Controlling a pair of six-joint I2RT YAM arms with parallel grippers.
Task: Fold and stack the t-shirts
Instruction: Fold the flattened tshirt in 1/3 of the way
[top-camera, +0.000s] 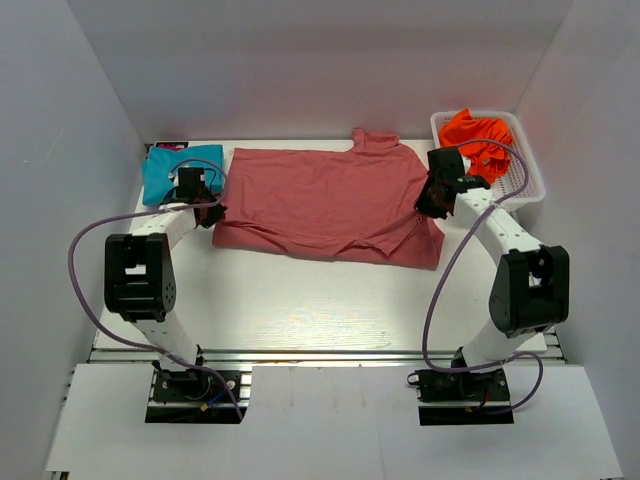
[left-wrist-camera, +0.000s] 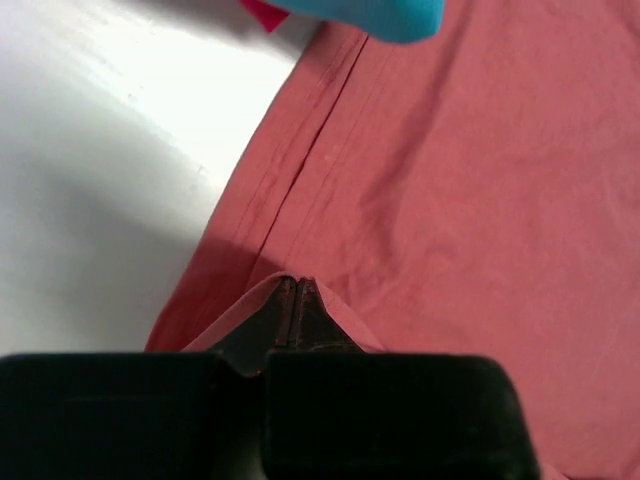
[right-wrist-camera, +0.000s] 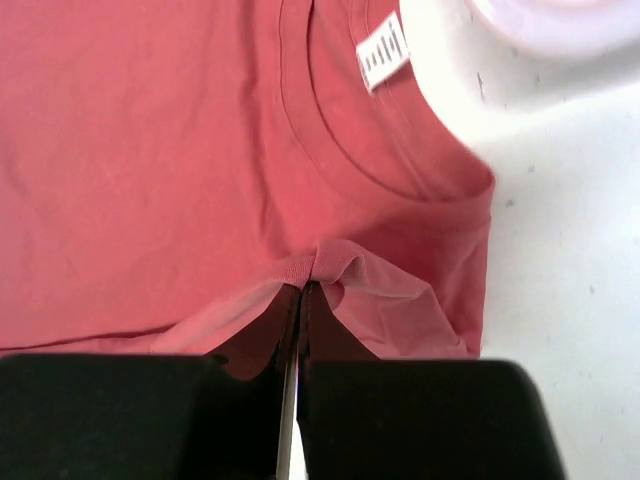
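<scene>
The big red shirt (top-camera: 330, 200), soft and limp, lies flat mid-frame. The left pincer (top-camera: 210, 212) is clamped on its hem edge and the right pincer (top-camera: 432, 206) beside the collar, both sensible holds. A teal shirt (top-camera: 170, 172) sits upper left and an orange shirt (top-camera: 478, 135) is in the basket (top-camera: 530, 188) upper right. The smooth, white-walled tabletop (top-camera: 300, 300) should let cloth slide.

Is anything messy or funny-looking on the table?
Yes. The orange t-shirt is scrunched in a heap in the white basket, not folded. The salmon t-shirt lies a bit crooked, its near right corner rumpled; the left gripper and right gripper each pinch one side of it.
</scene>
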